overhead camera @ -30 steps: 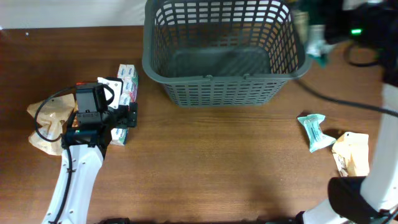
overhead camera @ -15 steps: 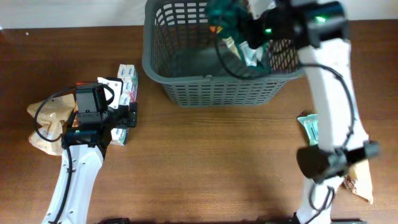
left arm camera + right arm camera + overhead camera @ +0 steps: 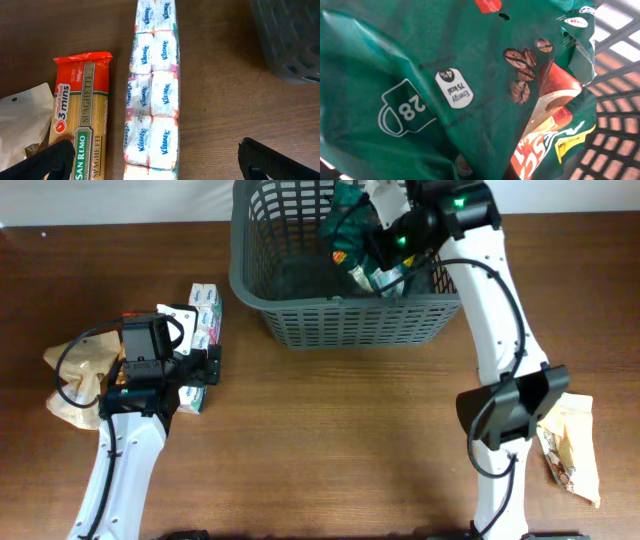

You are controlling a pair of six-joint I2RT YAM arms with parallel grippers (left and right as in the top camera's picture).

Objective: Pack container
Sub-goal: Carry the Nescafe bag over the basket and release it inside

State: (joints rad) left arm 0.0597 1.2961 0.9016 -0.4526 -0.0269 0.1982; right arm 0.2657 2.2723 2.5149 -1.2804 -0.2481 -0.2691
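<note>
In 1 second the right hand (image 3: 388, 238), clamped on a green coffee bag (image 3: 350, 228), has swung into the container (image 3: 340, 325) at the far edge of the tabletop (image 3: 340, 440); release seems next. The left hand (image 3: 160, 157) hangs, fingers apart, above a tissue pack (image 3: 152, 95).

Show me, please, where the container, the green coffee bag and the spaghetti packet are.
container (image 3: 300, 303), overhead view, on its front rim.
green coffee bag (image 3: 420, 75), right wrist view, on its printed face.
spaghetti packet (image 3: 82, 117), left wrist view, on the label's middle.

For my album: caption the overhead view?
Right tool holds a green coffee bag over the grey basket; left tool hovers above tissues.
</note>
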